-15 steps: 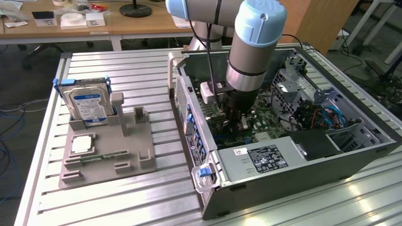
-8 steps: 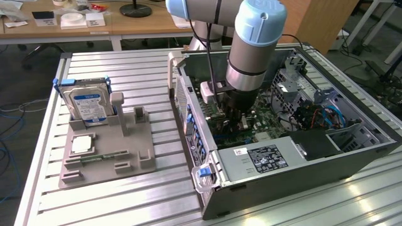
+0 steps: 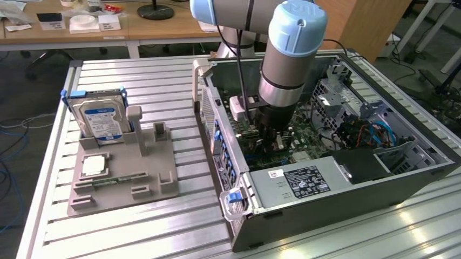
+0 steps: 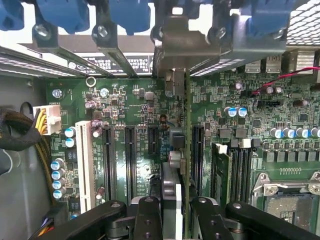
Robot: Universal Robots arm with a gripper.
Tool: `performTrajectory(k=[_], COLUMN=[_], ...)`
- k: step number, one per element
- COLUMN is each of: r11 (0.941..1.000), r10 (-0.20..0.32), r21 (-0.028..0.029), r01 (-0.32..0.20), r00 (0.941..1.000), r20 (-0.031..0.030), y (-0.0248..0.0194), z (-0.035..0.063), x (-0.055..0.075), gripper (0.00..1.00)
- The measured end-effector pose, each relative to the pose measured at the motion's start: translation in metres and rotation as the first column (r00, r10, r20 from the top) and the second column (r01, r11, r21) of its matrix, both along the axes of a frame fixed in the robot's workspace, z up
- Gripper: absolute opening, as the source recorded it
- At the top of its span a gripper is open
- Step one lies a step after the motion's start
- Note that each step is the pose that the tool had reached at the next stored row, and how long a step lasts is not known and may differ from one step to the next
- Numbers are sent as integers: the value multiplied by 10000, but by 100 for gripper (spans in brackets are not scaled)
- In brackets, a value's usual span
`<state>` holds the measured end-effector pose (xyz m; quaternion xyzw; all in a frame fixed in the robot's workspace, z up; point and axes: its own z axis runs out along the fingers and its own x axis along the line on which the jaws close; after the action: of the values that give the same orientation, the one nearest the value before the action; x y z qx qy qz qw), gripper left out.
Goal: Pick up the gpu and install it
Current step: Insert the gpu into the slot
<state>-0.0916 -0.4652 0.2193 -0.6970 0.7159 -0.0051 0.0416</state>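
Setting: ribbed metal table (image 3: 144, 226), desks behind; you face an open PC case (image 3: 346, 216) lying on its side.
Exterior view: arm (image 3: 288, 59) reaches down into the case; a grey holder (image 3: 122, 172) at the exterior view's left carries a hard drive (image 3: 101, 121).
Wrist view: gripper (image 4: 177, 210) partly closed, clamping the gpu (image 4: 176, 145) edge-on, upright over the motherboard (image 4: 135, 115) slots, its bracket (image 4: 172, 40) at the rear wall.
Case contents: motherboard, power supply (image 3: 303, 181), cables.

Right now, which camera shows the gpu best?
The wrist view: the gpu stands edge-on between the gripper fingers, over the motherboard, its bracket reaching the case's rear slots. The exterior view has the arm covering most of it inside the case.
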Motion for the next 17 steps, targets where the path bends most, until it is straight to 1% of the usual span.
performTrajectory(k=[5,9,10,11,17], r11=[10000,10000,10000,10000,10000], r10=[-1,1,2,-3,0], r21=[0,-7,-13,-9,-5], r01=[1,-1,-2,3,0], r00=[10000,10000,10000,10000,10000], r20=[11,72,73,76,79], y=[1,2,3,6,7], z=[-1,-11,-25,-67,-68], x=[-5,-20,-26,-33,-32], gripper=[28,28,28,28,28])
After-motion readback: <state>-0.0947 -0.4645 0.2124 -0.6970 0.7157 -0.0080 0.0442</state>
